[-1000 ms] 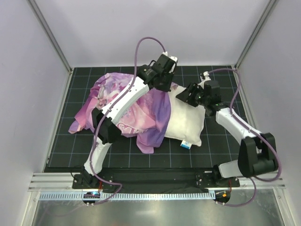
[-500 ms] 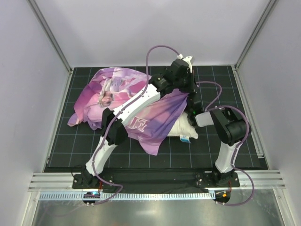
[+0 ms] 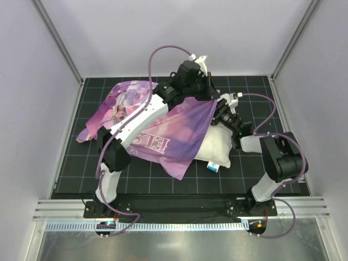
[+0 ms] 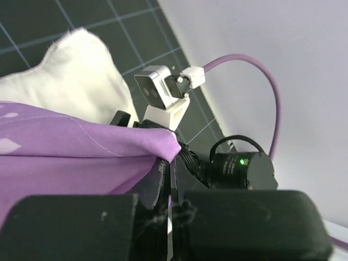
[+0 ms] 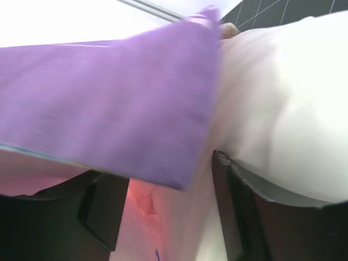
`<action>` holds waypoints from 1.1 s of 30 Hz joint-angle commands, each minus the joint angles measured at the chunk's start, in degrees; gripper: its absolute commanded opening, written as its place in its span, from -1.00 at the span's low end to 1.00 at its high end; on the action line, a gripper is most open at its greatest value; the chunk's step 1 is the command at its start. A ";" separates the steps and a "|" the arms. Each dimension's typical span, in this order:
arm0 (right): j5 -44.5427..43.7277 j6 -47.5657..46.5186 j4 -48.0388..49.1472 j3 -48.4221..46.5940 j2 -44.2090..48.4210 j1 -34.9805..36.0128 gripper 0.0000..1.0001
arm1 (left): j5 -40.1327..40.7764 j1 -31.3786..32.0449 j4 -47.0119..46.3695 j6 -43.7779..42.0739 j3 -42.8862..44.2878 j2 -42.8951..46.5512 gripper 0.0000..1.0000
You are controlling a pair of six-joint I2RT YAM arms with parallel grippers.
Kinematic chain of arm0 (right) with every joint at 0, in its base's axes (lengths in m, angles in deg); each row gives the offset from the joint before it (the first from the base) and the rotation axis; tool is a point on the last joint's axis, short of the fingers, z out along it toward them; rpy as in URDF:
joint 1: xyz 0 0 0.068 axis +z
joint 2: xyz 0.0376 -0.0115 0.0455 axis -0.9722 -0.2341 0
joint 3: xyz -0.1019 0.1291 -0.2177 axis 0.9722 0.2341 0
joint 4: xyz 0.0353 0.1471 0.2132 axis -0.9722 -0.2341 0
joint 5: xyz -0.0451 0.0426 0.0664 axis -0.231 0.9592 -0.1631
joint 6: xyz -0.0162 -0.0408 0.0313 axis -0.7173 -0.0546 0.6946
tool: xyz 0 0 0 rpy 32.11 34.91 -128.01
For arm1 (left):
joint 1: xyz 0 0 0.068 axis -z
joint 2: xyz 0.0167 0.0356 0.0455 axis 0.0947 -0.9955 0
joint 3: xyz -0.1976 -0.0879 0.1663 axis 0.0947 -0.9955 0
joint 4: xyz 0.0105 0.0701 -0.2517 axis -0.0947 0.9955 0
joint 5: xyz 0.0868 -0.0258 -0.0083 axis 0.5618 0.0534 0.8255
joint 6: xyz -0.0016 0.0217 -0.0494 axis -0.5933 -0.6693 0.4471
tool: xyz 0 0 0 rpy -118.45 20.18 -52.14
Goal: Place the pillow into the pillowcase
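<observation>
While in left gripper [image 4: 167,169], pillowcase [image 3: 174,129] aloft

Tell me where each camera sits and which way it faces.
Top external: overhead behind the bases, looking down on both arms, the pillow and pillowcase.
Left wrist: looks past its shut left end effector pinching the pillowcase hem.
Right wrist: close on both fabrics, right end effector fingers below.
Shared: pillow and pillowcase, in all three.

arms [image 3: 138,117]: white links, black joints | cables [image 4: 277,111]: purple | wrist light [image 4: 241,161]: green
</observation>
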 commanded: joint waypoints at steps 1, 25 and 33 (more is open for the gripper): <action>4.60 -4.45 -7.75 -0.32 4.98 -1.94 0.37 | -2.17 0.76 -4.35 -1.75 0.75 6.30 -1.00; -9.21 -33.82 -75.22 1.15 33.22 -24.00 0.65 | 0.29 6.82 -0.91 -2.46 9.53 -1.95 -1.00; 2.49 -26.44 -52.29 9.69 27.50 -19.54 0.47 | -0.23 7.53 -3.72 1.40 13.14 -9.07 -1.00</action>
